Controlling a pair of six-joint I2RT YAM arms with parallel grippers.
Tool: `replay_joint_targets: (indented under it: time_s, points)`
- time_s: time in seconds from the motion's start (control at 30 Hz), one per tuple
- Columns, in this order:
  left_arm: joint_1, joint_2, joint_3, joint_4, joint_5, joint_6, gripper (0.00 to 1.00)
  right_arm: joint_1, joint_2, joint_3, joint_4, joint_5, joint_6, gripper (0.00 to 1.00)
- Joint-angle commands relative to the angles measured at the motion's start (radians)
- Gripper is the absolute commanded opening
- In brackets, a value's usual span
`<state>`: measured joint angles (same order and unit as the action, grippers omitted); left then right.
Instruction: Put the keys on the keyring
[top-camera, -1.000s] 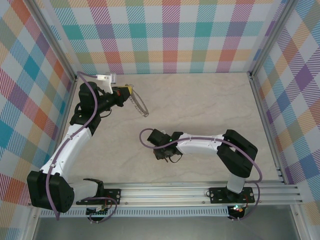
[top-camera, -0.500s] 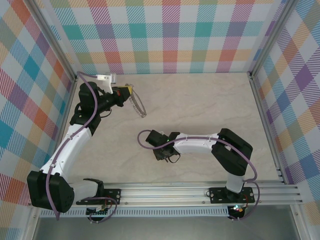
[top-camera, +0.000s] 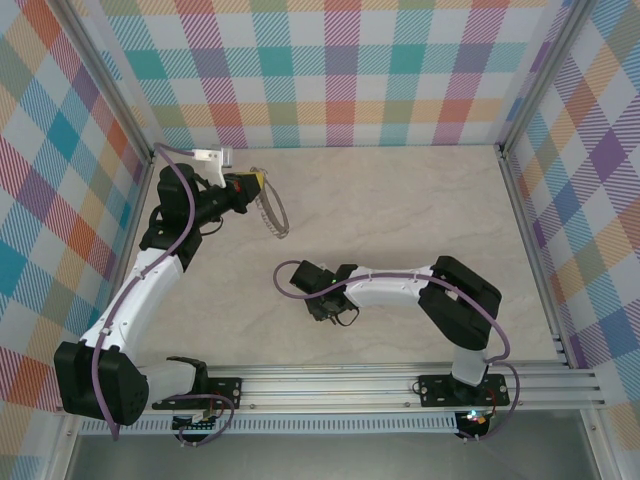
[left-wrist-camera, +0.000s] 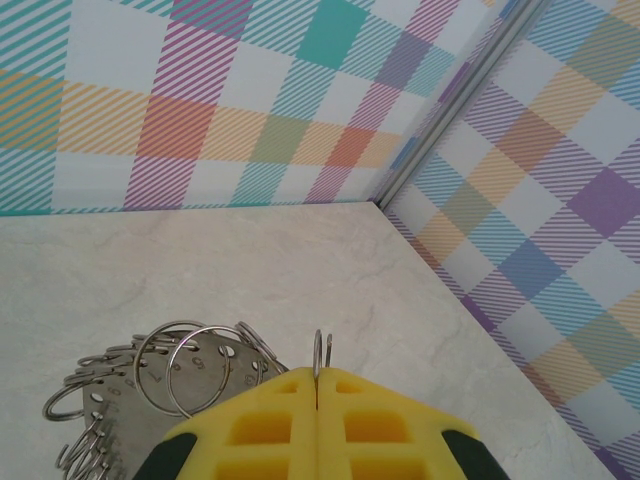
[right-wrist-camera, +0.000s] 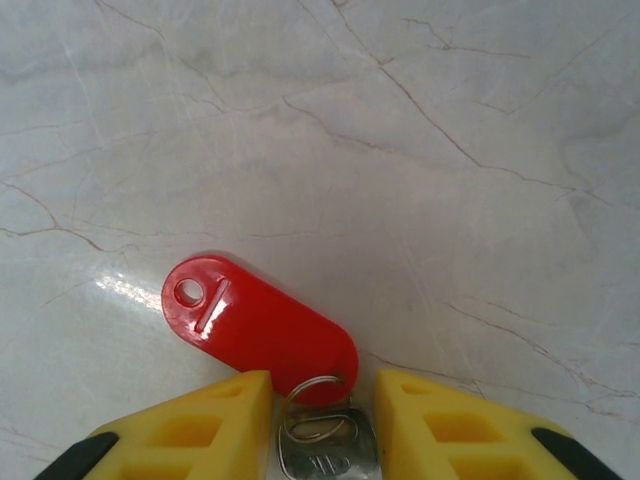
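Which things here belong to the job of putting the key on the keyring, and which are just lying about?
Job: key, between the right gripper's fingers; keyring, held by the left gripper.
Not the job: table, checked walls, front rail.

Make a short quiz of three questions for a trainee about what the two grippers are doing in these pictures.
1. True or false: the left gripper is shut on a small loop of the keyring.
2. The red tag lies: A) flat on the tabletop; B) inside the keyring; C) lifted in the air.
3. Which thing lies between the open jaws of the right gripper?

Key: 1 true. 2 A. 3 the silver key, joined to the red tag by a small split ring.
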<state>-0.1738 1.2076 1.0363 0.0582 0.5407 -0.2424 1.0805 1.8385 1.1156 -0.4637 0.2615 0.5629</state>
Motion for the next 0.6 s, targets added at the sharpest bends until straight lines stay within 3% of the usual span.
replay_joint_targets:
  time_s: [0.0,0.33,0.57]
  points:
    - [0.015,-0.01,0.015,0.052,0.013,0.005,0.0,0.005,0.021,0.021,-0.002,0.013,-0.006,0.29]
    - [0.015,-0.01,0.014,0.055,0.015,0.003,0.0,0.004,0.002,0.012,-0.011,0.013,-0.012,0.14]
    - [0.016,-0.009,0.015,0.055,0.019,0.003,0.0,0.0,-0.031,-0.006,-0.013,0.015,-0.016,0.13]
